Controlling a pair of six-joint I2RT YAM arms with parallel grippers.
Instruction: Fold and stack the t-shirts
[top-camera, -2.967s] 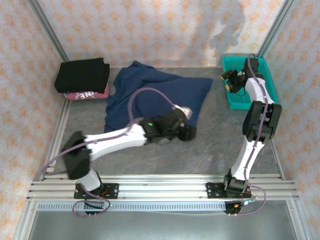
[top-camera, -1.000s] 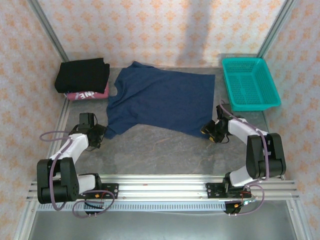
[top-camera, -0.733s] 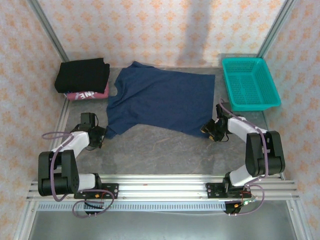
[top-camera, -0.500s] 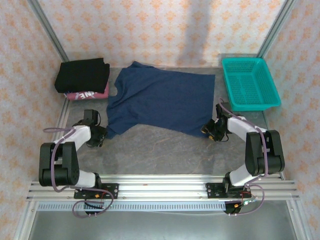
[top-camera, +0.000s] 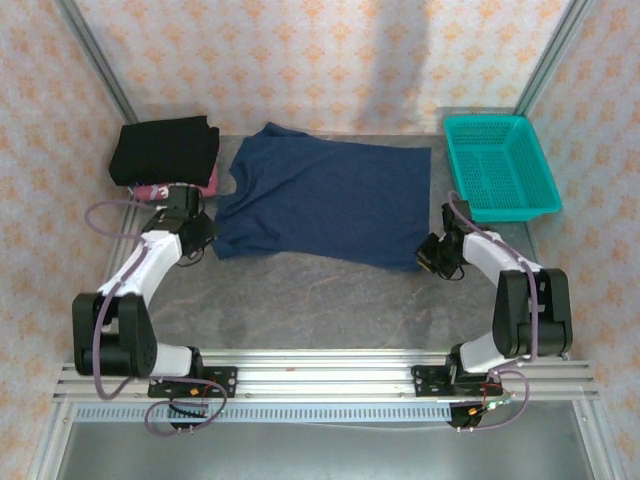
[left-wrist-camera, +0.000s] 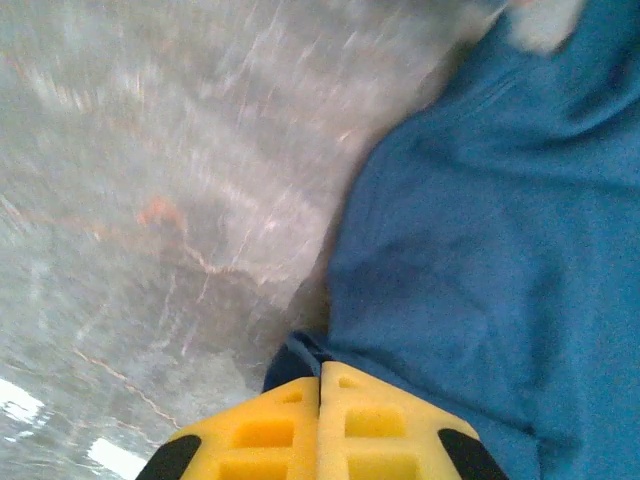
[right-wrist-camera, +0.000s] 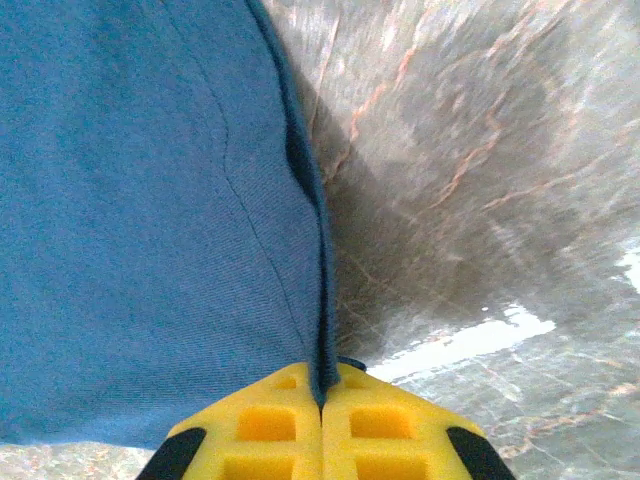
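Both arms are the same build: left arm (top-camera: 150, 262) and right arm (top-camera: 488, 258) have white links and black joint housings, with a chunky black block at the shoulder. A lilac cable (top-camera: 100, 213) loops off each. Black bases (top-camera: 186, 381) on a slotted aluminium rail (top-camera: 320, 375). Jaws: yellow pads (left-wrist-camera: 262, 436) with square pockets, black at the outer corners.

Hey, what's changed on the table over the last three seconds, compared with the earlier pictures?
The left claw left the near right part of the navy t-shirt, and the right claw left the teal basket. Each went to a near corner of the shirt and shut on it, pulling that edge slightly toward the far side. The black t-shirt, the pink t-shirt and the basket stayed put.
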